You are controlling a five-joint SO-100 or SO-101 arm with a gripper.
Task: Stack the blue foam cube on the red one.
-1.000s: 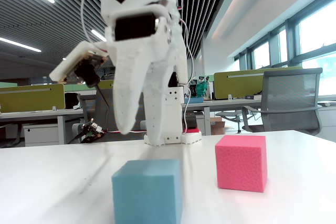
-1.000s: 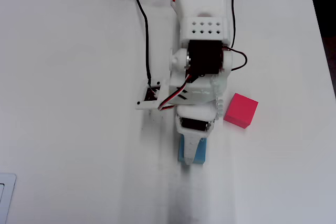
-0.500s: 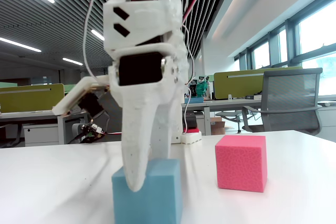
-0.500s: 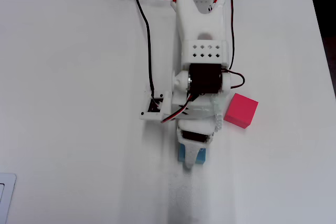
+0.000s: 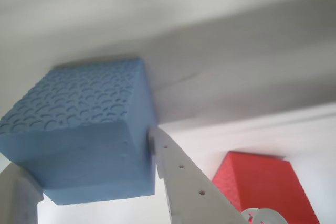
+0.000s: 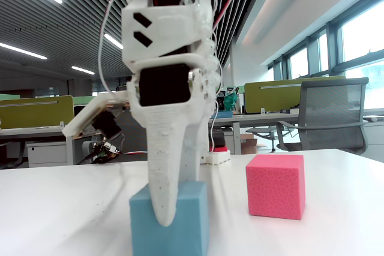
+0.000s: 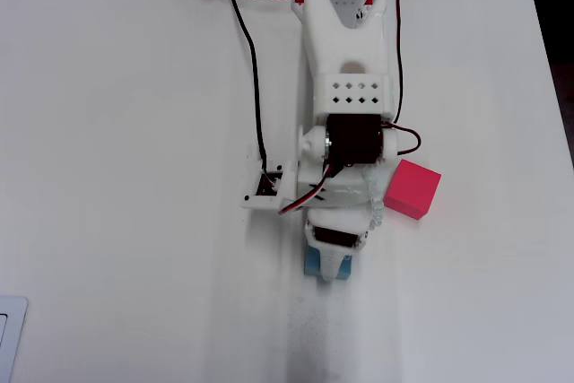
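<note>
In the wrist view the blue cube (image 5: 84, 129) fills the left half of the frame, its patterned face turned toward the camera, and the jaws (image 5: 89, 182) hold it: one white finger (image 5: 184, 177) presses against its right side and the other shows at the lower left corner. The red cube (image 5: 265, 184) sits in the lower right of that view, apart from the blue one. The fixed view, low at desk level, shows what the wrist view cannot: the blue cube (image 6: 170, 219) rests on the white desk (image 6: 60, 208) at lower centre, a long white finger (image 6: 171, 166) reaching down over its front, while the red cube (image 6: 275, 185) stands to its right with a clear gap between them. From overhead the arm (image 7: 348, 87) covers most of the blue cube (image 7: 314, 265), leaving only a sliver below centre, and the red cube (image 7: 413, 188) lies up and to the right, beside the arm's side.
</note>
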